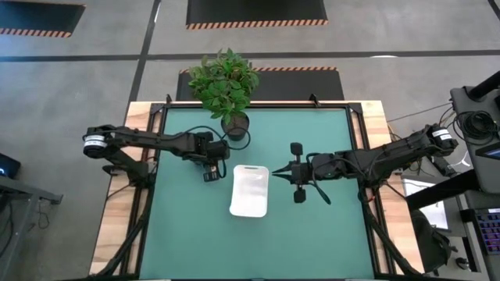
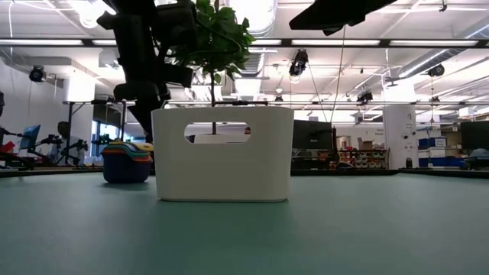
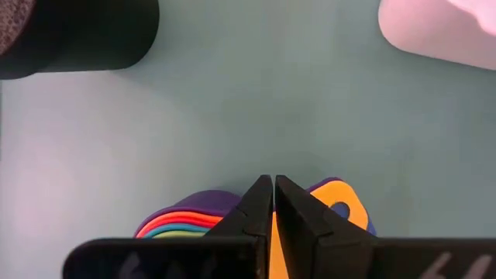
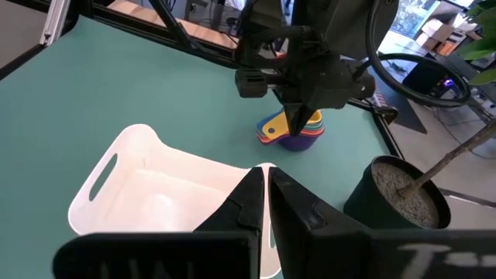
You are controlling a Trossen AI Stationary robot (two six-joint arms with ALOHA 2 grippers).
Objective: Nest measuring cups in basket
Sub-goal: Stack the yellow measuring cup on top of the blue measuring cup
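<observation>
The measuring cups stand nested in one stack on the table, left of the basket, with the purple cup outermost and a yellow handle on top. My left gripper is shut and points down over the stack, where the handles meet the bowls. The white basket stands on its base, with nothing inside it. My right gripper is shut and hovers at the basket's right rim, well above the table. My left gripper comes at the cup stack from above with shut fingers, beside the yellow handle. The fingers themselves hide the tips, so I cannot tell whether they touch the stack. The stack rests on the table.
A dark plant pot with a leafy plant stands just beyond the cups and the basket, near the table's far edge. The near half of the green mat lies bare.
</observation>
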